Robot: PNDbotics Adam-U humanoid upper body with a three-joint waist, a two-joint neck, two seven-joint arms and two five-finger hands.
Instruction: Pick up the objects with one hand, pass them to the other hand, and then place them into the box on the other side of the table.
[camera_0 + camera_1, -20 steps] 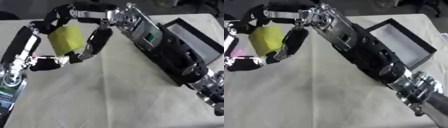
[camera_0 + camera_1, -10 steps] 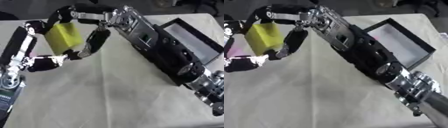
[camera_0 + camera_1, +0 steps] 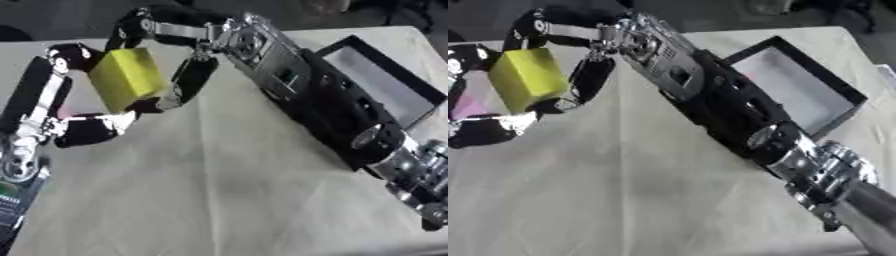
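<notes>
Handover in progress: yellow block point(image 3: 128, 79) sitting raised above the surface point(image 3: 227, 190), left hand point(image 3: 66, 107) and right hand point(image 3: 171, 60) both curling fingers around it. Black box point(image 3: 385, 85) waiting at right.

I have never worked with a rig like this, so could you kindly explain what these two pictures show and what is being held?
Both pictures come from one stereo camera in a humanoid robot's head, looking down at a table with a pale cloth; they show the same moment from its left and right eyes. The long black arm crossing from the lower right ends in the right hand; the left hand comes in from the left. Between them is a yellow block, with fingers of both hands curled round it, as in a handover. A shallow black box lies open on the right. Something pink shows by the left hand.
</notes>
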